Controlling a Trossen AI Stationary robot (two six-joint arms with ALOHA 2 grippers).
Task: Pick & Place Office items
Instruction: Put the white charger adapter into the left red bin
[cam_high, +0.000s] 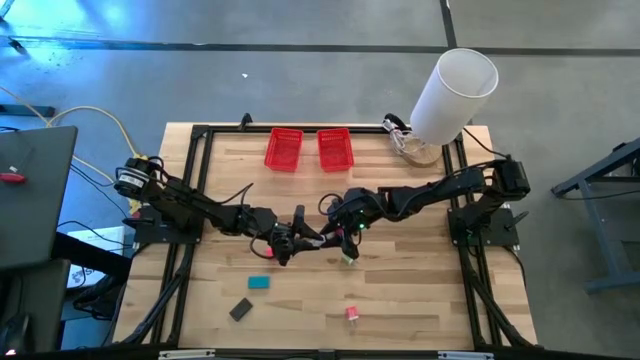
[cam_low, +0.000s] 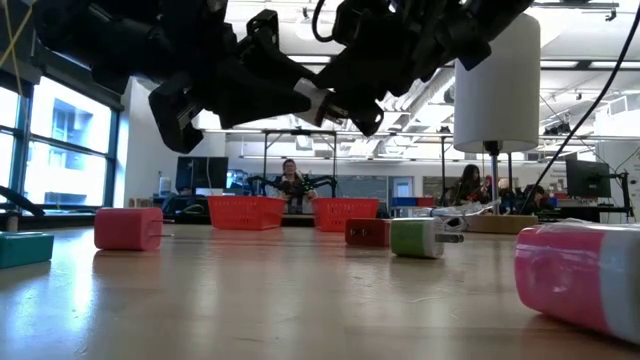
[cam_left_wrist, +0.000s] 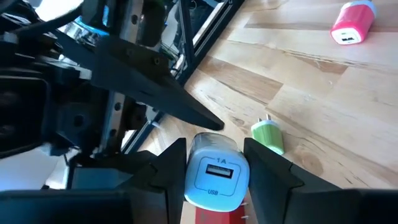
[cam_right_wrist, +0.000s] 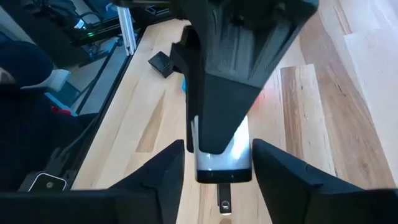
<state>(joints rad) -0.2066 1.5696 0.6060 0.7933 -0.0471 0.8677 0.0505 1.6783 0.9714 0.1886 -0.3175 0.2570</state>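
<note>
Mid-surface, the 2 arms meet above the wood. The left gripper is clenched on a silvery charger, its USB face toward the wrist camera. The right gripper straddles the same charger from the other side (a handover, by the look of it), its fingers apart, not visibly pressing.

Just below them lies a green charger, prongs out. Nearer the front edge are a teal block, a dark grey block and a pink charger. The 2 red baskets stand at the far side.

I judge these pieces light, rigid and smooth-shelled, so they could slip or twist in a loose pinch. The flat side walls are the best hold, away from the prongs and rounded corners.
</note>
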